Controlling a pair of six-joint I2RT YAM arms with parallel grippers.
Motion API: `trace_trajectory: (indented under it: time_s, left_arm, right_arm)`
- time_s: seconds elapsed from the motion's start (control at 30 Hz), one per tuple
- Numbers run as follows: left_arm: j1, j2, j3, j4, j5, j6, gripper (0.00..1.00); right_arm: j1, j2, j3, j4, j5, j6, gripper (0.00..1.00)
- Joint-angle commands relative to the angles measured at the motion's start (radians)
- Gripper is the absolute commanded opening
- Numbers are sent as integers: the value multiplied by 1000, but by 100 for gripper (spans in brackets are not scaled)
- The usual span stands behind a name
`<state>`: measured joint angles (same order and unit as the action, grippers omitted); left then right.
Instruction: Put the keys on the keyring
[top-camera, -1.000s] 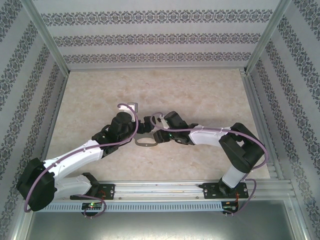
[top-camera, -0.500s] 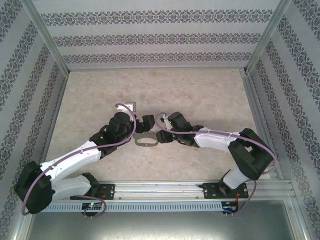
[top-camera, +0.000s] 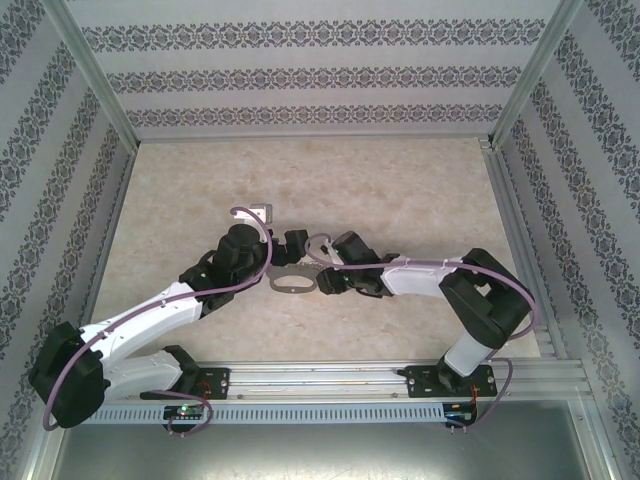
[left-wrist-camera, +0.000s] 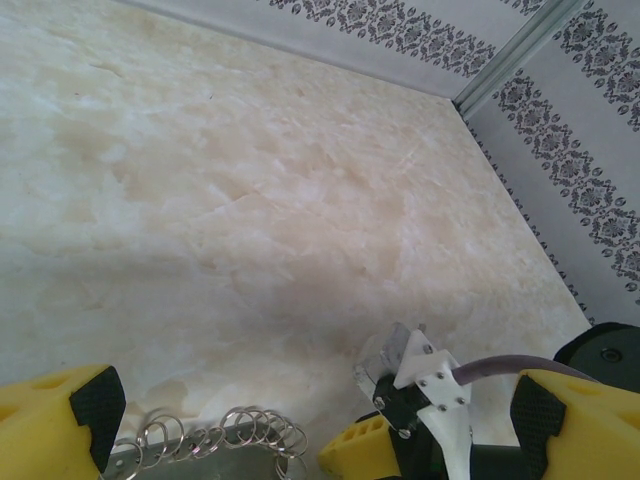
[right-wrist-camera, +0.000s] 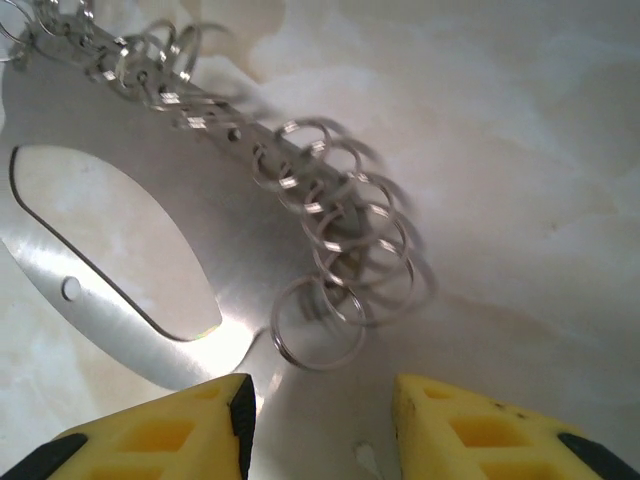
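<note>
Since the silver oval metal keyring (top-camera: 293, 283) lies flat, long axis arm to arm, we hold our right gripper (right-wrist-camera: 320, 420) part-spread and empty at its right end, left gripper (left-wrist-camera: 315, 425) wide over its links (left-wrist-camera: 230, 432).

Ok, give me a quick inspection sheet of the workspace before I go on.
Surface: beige marbled table.
Job's things: keyring, a flat metal oval with a row of small rings, lying flat between both grippers.
Clutter: nothing seen.
Grippers: left gripper wide open by the rings; right gripper open, fingers low at the oval's end, nothing clamped.
Cables: purple cables looped along both arms.
Surroundings: patterned walls, aluminium frame.
</note>
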<state>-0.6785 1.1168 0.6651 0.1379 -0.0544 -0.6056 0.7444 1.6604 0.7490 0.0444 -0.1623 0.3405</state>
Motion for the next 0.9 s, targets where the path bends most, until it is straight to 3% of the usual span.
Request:
trace_trajectory:
  time_s: [0.0, 0.53, 0.87]
  left_arm:
    - [11, -29, 9, -13, -10, 10, 100]
    - [14, -25, 5, -4, -8, 13, 100]
    - [19, -23, -4, 10, -2, 8, 100]
  right_arm:
    - [12, 41, 38, 3, 9, -13, 42]
    - [13, 88, 112, -37, 57, -61, 40]
    - [14, 95, 126, -61, 98, -90, 32]
